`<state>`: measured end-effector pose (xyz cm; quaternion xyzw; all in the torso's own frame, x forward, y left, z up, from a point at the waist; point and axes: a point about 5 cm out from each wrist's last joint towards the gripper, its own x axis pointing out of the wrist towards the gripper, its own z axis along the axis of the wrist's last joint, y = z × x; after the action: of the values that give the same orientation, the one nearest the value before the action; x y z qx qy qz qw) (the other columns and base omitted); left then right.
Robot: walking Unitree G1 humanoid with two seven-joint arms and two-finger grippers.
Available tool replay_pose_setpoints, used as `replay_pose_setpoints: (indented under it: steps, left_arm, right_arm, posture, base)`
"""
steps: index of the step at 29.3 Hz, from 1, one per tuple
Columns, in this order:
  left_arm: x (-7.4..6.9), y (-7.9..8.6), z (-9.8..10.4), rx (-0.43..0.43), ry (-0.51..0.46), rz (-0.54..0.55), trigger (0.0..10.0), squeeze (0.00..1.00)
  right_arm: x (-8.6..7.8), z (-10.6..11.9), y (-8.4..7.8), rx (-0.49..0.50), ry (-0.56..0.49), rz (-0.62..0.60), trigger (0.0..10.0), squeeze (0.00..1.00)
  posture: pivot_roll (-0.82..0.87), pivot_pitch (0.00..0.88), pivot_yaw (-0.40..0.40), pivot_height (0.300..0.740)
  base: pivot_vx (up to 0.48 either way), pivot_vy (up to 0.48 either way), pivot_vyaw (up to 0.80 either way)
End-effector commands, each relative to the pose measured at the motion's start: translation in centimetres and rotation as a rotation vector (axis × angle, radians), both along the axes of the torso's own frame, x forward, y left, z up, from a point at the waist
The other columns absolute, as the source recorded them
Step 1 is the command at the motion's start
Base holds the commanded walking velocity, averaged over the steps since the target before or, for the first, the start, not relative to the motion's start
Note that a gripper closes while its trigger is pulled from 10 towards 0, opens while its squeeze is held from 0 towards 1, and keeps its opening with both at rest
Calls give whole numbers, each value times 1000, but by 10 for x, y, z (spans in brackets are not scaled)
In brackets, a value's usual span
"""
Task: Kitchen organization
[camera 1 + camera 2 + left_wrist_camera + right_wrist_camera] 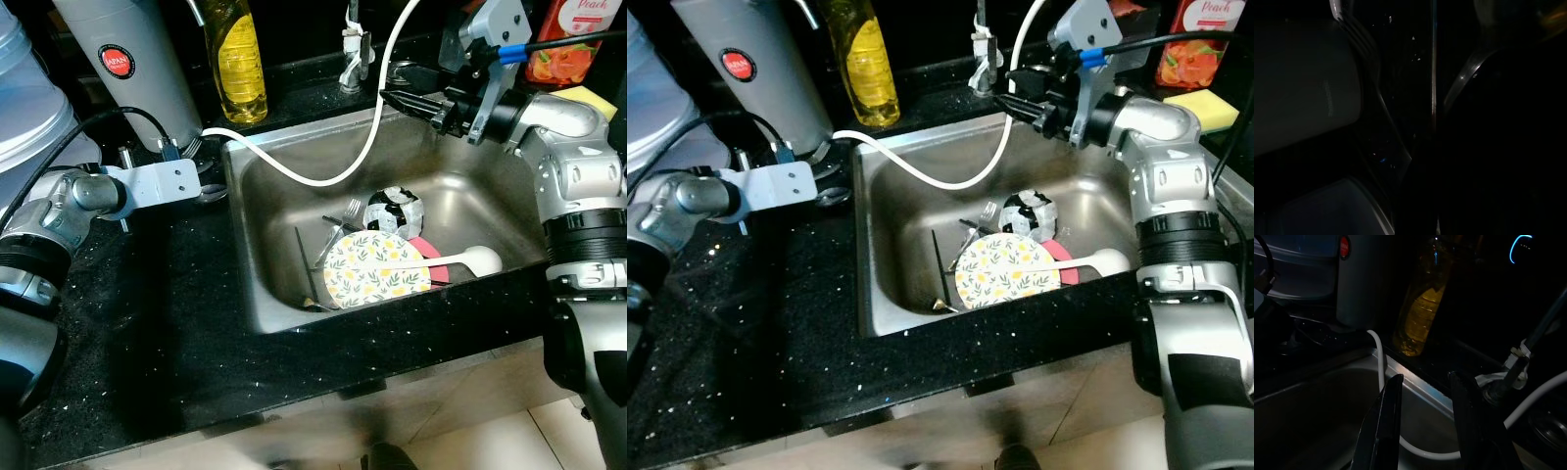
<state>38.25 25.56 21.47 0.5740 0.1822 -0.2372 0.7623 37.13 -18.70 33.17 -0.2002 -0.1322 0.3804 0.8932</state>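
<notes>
In the steel sink (257,257) lie a round plate with yellow flowers (377,270), a black-and-white patterned cup (395,209), a pink item (434,257), a white ladle (480,260) and some dark cutlery (338,227). My right gripper (402,101) hovers over the sink's back rim by the faucet (355,49); it is open and empty, with a clear gap between its fingers (1386,421). My left gripper (208,192) rests low on the black counter just left of the sink. Its dark wrist view makes out a fork (1359,44) and a spoon (1469,73) lying there.
A white hose (323,178) loops from the faucet across the sink to the left counter. A yellow soap bottle (235,59) and a grey canister (137,69) stand behind the left arm. A peach drink bottle (570,39) and a yellow sponge (591,98) sit back right.
</notes>
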Motion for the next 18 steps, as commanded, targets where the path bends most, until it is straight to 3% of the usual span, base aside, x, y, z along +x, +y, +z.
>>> replay_pose_setpoints:
  steps: [1, 5, 6, 7, 12, 14, 16, 18]
  left_arm:
    - [-3, -1, -5, -5, 30, -20, 0, 0]
    - [-8, -7, 13, -64, -4, -75, 0, 0]
    - [-13, -13, 28, -123, -44, -111, 10000, 0]
    - [-14, -14, 32, -136, -52, -120, 10000, 0]
    - [-29, -27, 91, -237, -232, -206, 10000, 0]
    - [-29, -28, 96, -239, -254, -209, 10000, 0]
    - [-29, -40, 111, -280, -337, -230, 10000, 0]
    - [-28, -54, 123, -404, -395, -250, 10000, 0]
  right_arm:
    - [0, 3, 6, 12, -9, 19, 10000, 0]
    - [1, 4, 7, 12, -11, 24, 10000, 0]
    - [1, 4, 8, 11, -12, 27, 10000, 0]
    - [1, 4, 8, 11, -12, 27, 10000, 0]
    - [2, 4, 9, 13, -11, 33, 10000, 0]
    - [2, 3, 10, 14, -11, 34, 10000, 0]
    - [3, 4, 12, 19, -13, 41, 10000, 0]
    - [4, 5, 13, 25, -16, 44, 10000, 0]
  posture:
    - [-108, 45, 99, 740]
    - [-105, 42, 95, 740]
    - [-102, 34, 91, 740]
    - [-102, 34, 91, 740]
    - [-88, 24, 83, 740]
    - [-88, 24, 83, 740]
    - [-86, 24, 81, 740]
    - [-83, 23, 78, 740]
  base:
    - [0, 0, 0]
    - [0, 0, 0]
    - [0, 0, 0]
    - [0, 0, 0]
    - [0, 0, 0]
    - [0, 0, 0]
    - [0, 0, 0]
    - [0, 0, 0]
